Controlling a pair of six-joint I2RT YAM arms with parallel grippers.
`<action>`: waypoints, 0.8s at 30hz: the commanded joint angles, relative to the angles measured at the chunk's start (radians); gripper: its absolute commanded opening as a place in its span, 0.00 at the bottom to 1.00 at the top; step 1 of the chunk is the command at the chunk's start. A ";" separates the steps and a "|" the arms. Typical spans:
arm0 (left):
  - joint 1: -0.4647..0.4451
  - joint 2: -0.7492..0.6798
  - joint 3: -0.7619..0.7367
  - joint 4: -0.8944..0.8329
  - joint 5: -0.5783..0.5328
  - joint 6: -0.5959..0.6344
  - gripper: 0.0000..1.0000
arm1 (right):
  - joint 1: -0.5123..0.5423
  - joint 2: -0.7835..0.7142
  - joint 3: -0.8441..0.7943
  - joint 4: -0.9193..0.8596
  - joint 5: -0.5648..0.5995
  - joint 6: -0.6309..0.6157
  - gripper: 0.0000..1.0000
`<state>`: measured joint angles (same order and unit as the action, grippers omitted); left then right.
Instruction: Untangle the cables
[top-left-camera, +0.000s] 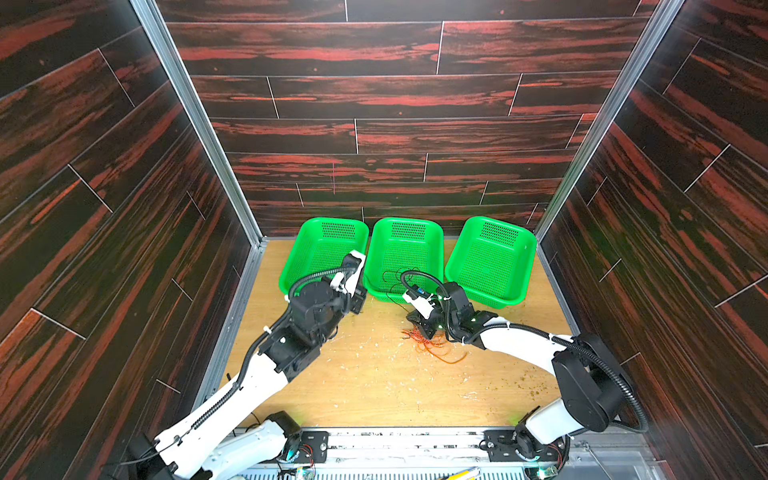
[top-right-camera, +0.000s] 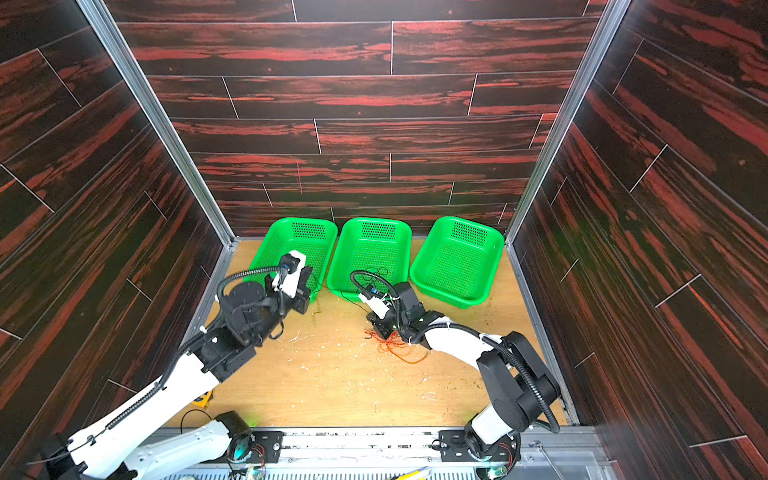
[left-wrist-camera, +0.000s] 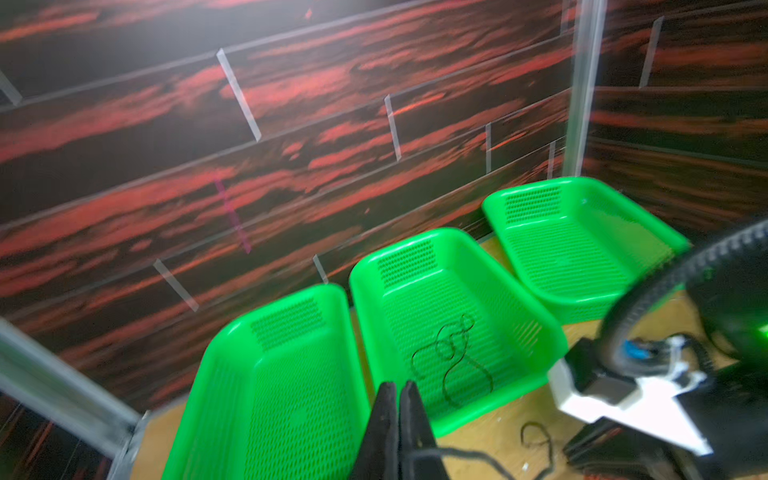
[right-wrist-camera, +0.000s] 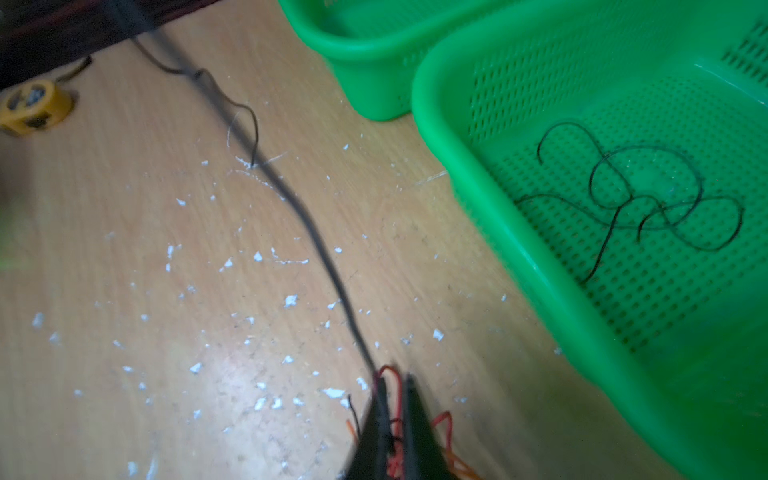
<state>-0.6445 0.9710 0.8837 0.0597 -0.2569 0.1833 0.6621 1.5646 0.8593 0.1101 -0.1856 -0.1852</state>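
Right tool (right-wrist-camera: 395, 377): closed, red cable (right-wrist-camera: 441, 417) being pinched within the red-orange knot on the counter (right-wrist-camera: 145, 249).
Left tool (left-wrist-camera: 397, 385): closed, black cable (right-wrist-camera: 307, 224) apparently being held, stretched toward the right tool.
Middle basket (left-wrist-camera: 457, 245): black loops (right-wrist-camera: 648, 195) being contained inside.
Technique: tools should be being drawn apart slowly and low, so the orange cable (top-left-camera: 451, 359) is not being dragged along.

White arm shells (top-left-camera: 262, 380), black joint housings (top-left-camera: 582, 386), corrugated black hoses (top-left-camera: 320, 274) — white zip ties (top-left-camera: 446, 298)

baskets (top-left-camera: 490, 270) — glossy perforated plastic | table (top-left-camera: 374, 382) — matt wood-grain, flecked | frame posts (top-left-camera: 199, 120): brushed metal
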 joint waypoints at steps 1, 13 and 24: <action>-0.001 -0.045 -0.052 0.026 -0.108 -0.043 0.00 | 0.007 0.014 0.000 -0.001 -0.004 -0.029 0.00; -0.001 -0.119 -0.289 0.040 -0.175 -0.170 0.59 | 0.015 -0.013 0.038 -0.149 -0.058 -0.038 0.00; 0.007 -0.211 -0.275 -0.042 -0.399 -0.038 0.99 | 0.015 -0.026 0.069 -0.218 -0.039 -0.010 0.00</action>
<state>-0.6441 0.7765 0.5800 0.0662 -0.5205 0.1062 0.6724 1.5631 0.9081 -0.0692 -0.2176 -0.1982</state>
